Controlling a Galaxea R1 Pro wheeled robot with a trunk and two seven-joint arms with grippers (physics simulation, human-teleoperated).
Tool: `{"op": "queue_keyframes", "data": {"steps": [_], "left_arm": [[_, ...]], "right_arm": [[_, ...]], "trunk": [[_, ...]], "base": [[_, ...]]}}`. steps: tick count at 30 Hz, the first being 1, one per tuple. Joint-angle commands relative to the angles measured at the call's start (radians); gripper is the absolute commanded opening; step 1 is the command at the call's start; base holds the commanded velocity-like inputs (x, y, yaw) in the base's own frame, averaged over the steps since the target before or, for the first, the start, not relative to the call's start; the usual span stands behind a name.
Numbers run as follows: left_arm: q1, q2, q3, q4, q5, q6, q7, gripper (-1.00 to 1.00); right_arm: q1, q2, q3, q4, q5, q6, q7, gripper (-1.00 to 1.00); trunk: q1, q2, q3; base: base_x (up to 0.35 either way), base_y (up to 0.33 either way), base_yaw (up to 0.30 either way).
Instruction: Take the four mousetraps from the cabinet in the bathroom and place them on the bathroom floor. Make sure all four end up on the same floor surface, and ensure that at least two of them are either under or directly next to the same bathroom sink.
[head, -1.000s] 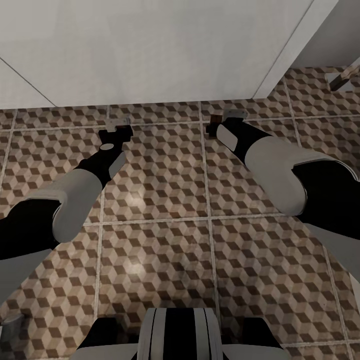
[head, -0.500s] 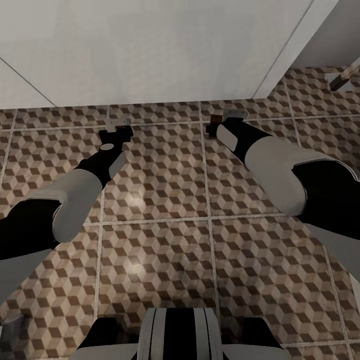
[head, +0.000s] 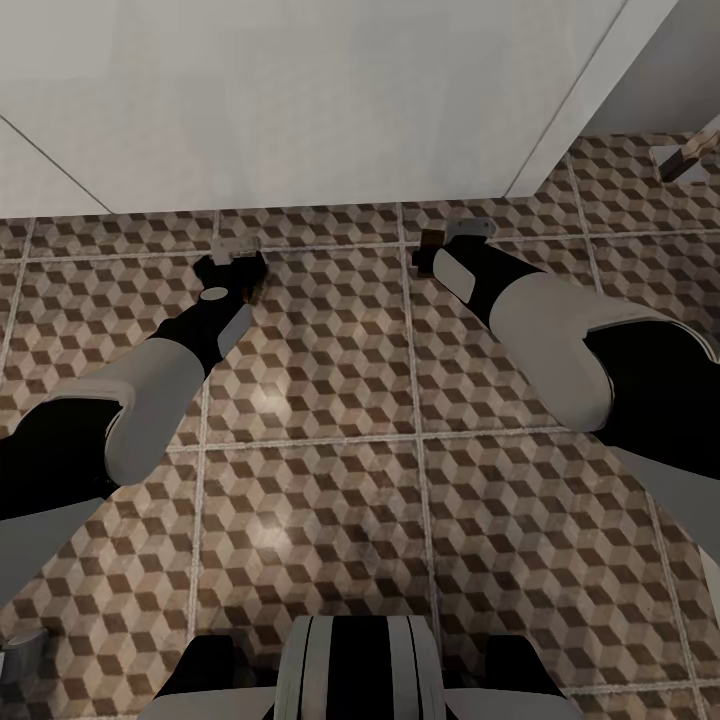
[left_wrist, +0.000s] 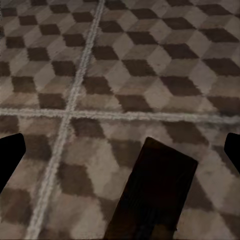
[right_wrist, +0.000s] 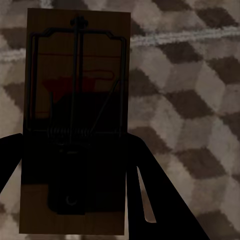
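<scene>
**Both traps low over the tiles**

Our right gripper (right_wrist: 75, 175) is clamped on a mousetrap (right_wrist: 75, 75), held just above the bathroom floor (head: 320, 480) beside the white unit (head: 300, 100). Our left gripper (left_wrist: 120, 155) has its jaws spread wide; a second mousetrap (left_wrist: 157, 195) lies between them, and we cannot tell whether it rests on the tiles. Releasing from height could bounce a trap away from the sink.

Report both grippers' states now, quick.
Left gripper: open, fingers wide apart, a mousetrap between them over the bathroom floor.
Right gripper: shut on a mousetrap.
</scene>
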Motion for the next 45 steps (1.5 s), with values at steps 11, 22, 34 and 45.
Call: {"op": "queue_keyframes", "data": {"steps": [11,22,34,45], "left_arm": [[-0.001,0.0,-0.003,0.001,0.001,-0.003,0.006,1.0],[-0.001,0.001,-0.003,0.0,0.002,-0.005,0.006,1.0],[-0.001,0.001,-0.003,0.0,0.003,-0.007,0.005,1.0],[-0.001,0.001,-0.003,-0.001,0.006,-0.01,0.002,1.0]], "right_arm": [[0.0,0.0,0.009,-0.003,-0.012,0.005,-0.005,1.0],[0.0,0.0,0.009,-0.003,-0.012,0.005,-0.005,1.0],[-0.001,0.0,0.009,-0.003,-0.012,0.005,-0.005,1.0],[0.0,0.0,0.009,-0.002,-0.014,0.005,-0.005,1.0]], "trunk": [[0.0,0.0,0.0],[0.0,0.0,0.0],[0.0,0.0,0.0],[0.0,0.0,0.0]], "base": [[0.0,0.0,0.0],[0.0,0.0,0.0],[0.0,0.0,0.0],[0.0,0.0,0.0]]}}
